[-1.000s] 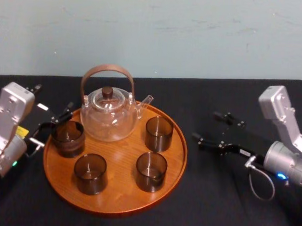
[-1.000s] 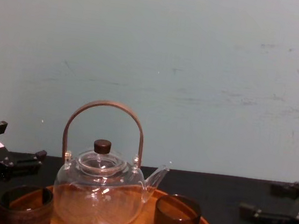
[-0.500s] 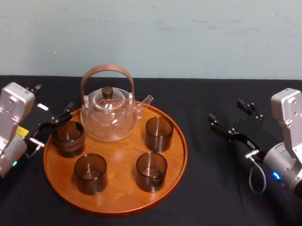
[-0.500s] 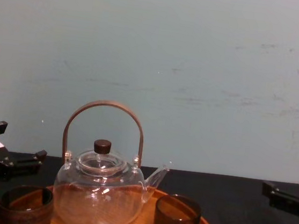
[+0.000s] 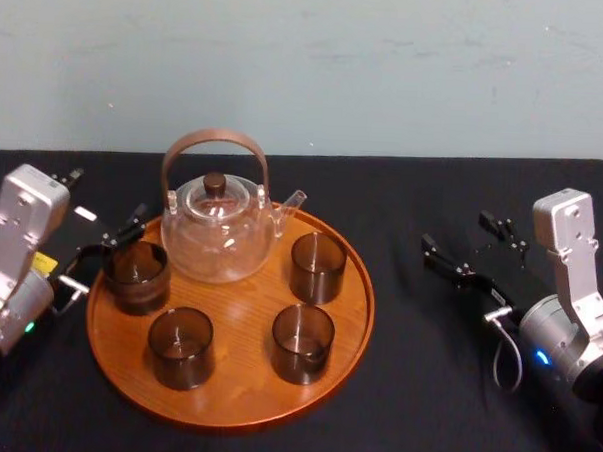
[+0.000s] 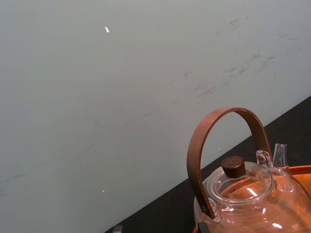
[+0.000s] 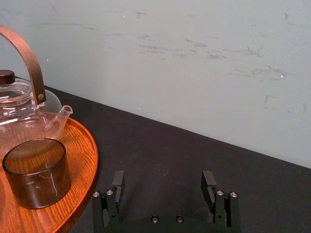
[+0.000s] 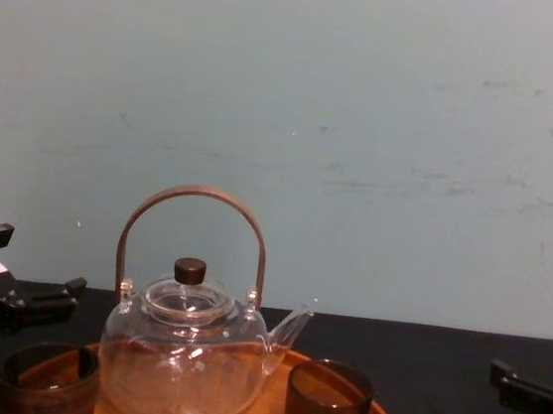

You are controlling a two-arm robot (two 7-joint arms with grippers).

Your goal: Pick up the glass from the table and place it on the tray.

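Note:
Several dark glasses stand upright on the round wooden tray (image 5: pixel 239 328), which lies on the black table (image 5: pixel 424 392). The glass (image 5: pixel 317 267) at the tray's right side is the one nearest my right gripper (image 5: pixel 457 231). That gripper hovers open over bare cloth to the tray's right, holding nothing. In the right wrist view its fingers (image 7: pixel 117 181) are spread wide, with the same glass (image 7: pixel 36 171) off to one side. My left gripper (image 5: pixel 116 243) is open beside the glass (image 5: pixel 136 276) at the tray's left edge, and its fingers do not clasp it.
A clear glass teapot (image 5: pixel 219 232) with a brown arched handle stands at the back of the tray. A pale wall rises behind the table. Black cloth stretches to the right of the tray and in front of it.
My right gripper has drawn back to the right, away from the tray, still open. The left arm and the glasses have not moved.

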